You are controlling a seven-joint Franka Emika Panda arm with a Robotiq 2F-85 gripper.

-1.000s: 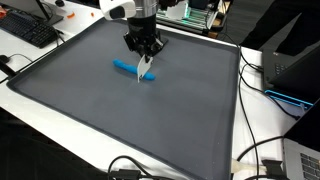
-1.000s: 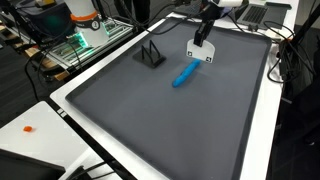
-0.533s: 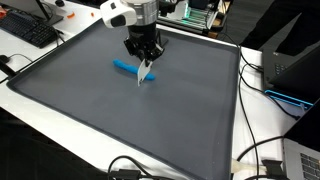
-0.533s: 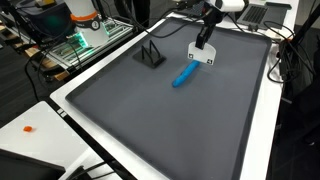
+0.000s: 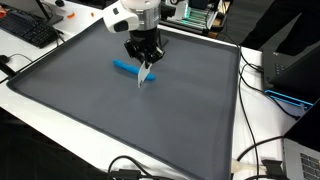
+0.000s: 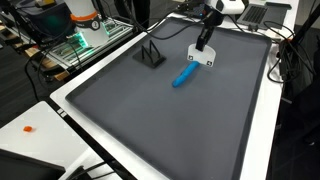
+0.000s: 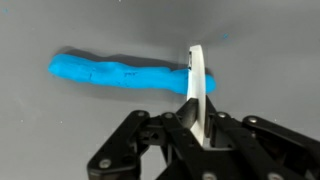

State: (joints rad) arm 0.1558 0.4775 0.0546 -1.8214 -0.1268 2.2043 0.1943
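In an exterior view, the gripper (image 5: 146, 60) hangs over the far middle of the gray mat (image 5: 90, 110), its fingers closed on a white flat piece (image 5: 146, 72) that points down toward the mat. The blue piece (image 5: 127, 67) lies flat on the mat just beside that white piece, stretching away from it toward the keyboard (image 5: 30, 30) side. In an exterior view from another corner, the gripper (image 6: 203, 46) shows the white flat piece (image 6: 201, 57) broadside, as a small plate with a rounded top. The blue piece (image 6: 186, 75) lies near it on the gray mat (image 6: 170, 120), on the side closer to the camera, with no mat showing between them. A black stand (image 6: 150, 54) sits well apart, near the mat's edge. In the wrist view, the gripper (image 7: 197, 118) pinches the white flat piece (image 7: 196, 85) edge-on between its fingers. The blue piece (image 7: 120, 73) lies crosswise on the gray mat (image 7: 260, 40), the white edge crossing over it near its right end. Whether the two touch cannot be told.
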